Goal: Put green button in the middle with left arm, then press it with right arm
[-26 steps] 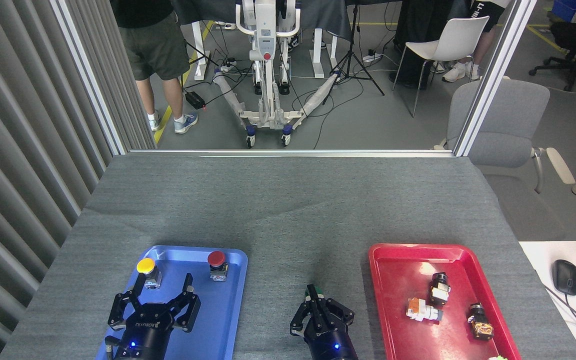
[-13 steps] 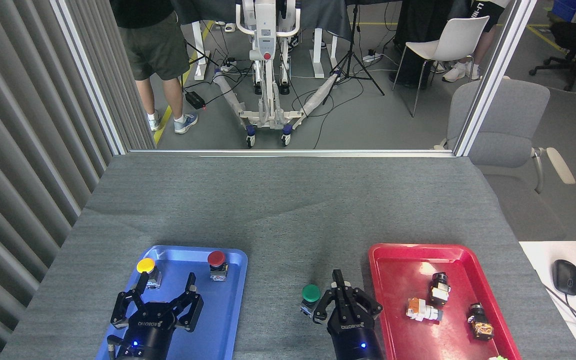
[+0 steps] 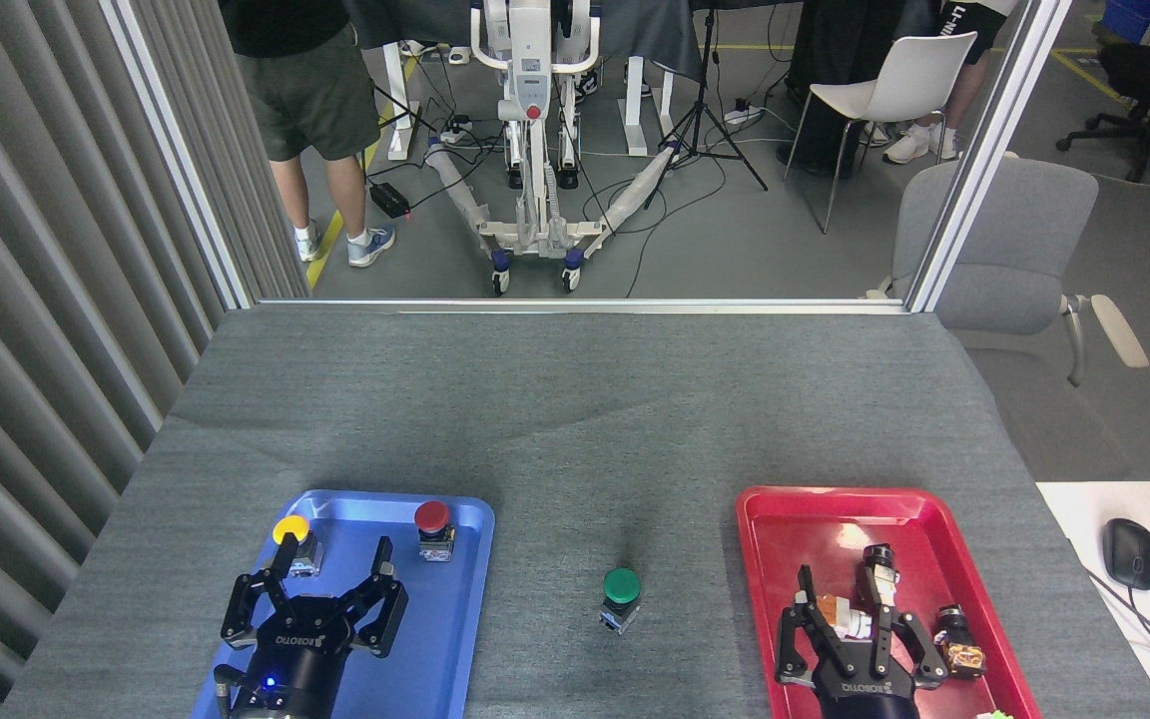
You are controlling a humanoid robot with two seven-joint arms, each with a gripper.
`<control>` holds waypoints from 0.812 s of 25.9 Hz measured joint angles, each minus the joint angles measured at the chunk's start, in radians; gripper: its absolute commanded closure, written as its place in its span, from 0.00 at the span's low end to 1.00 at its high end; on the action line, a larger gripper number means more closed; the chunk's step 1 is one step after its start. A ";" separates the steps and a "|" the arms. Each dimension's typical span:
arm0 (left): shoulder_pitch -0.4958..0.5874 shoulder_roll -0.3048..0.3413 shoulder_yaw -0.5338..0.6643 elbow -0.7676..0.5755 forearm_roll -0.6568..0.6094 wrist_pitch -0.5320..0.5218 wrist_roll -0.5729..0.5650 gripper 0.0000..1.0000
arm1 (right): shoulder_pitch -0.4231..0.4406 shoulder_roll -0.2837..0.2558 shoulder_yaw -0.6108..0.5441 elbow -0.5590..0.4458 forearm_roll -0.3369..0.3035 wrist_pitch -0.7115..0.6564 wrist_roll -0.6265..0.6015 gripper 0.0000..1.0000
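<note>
The green button (image 3: 621, 587) stands upright on the bare grey cloth in the middle (image 3: 575, 449), between the two trays, with nothing touching it. My left gripper (image 3: 331, 571) hangs over the blue tray (image 3: 475, 569), fingers spread open and empty, well left of the button. Over the near part of the red tray (image 3: 765, 539) my right gripper (image 3: 850, 614) is open with spread fingers, well right of the button. It partly hides a small orange-and-white part.
A yellow button (image 3: 290, 530) and a red button (image 3: 431, 516) stand at the far end of the blue tray. Small parts (image 3: 876, 571) lie in the red tray. A mouse (image 3: 1131, 552) sits on a white desk at right. People and chairs are beyond the table.
My right gripper has moved from over the green button to the right, over the red tray, and its fingers have spread. The button now shows fully. The left gripper has barely moved.
</note>
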 measured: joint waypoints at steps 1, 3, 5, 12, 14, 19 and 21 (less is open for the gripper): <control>0.000 0.000 0.000 0.003 0.000 -0.004 0.000 0.00 | 0.010 -0.004 -0.014 -0.008 0.000 -0.003 -0.011 0.01; -0.001 0.000 0.000 0.009 0.000 -0.015 0.000 0.00 | 0.022 -0.016 -0.036 -0.018 -0.005 -0.004 -0.024 0.01; -0.001 0.000 0.000 0.017 0.000 -0.023 0.001 0.00 | 0.029 -0.028 -0.053 -0.023 -0.024 -0.005 -0.028 0.00; -0.002 0.001 -0.001 0.073 -0.001 -0.030 0.010 0.00 | 0.034 -0.045 -0.085 -0.027 -0.071 -0.013 -0.035 0.00; -0.001 0.002 -0.001 0.077 -0.001 -0.030 0.013 0.00 | 0.034 -0.050 -0.087 -0.027 -0.073 -0.013 -0.036 0.00; 0.000 0.002 -0.001 0.076 -0.002 -0.032 0.013 0.00 | 0.036 -0.058 -0.087 -0.027 -0.076 -0.015 -0.039 0.00; 0.000 0.002 -0.001 0.079 -0.002 -0.032 0.013 0.00 | 0.037 -0.058 -0.087 -0.027 -0.076 -0.016 -0.039 0.00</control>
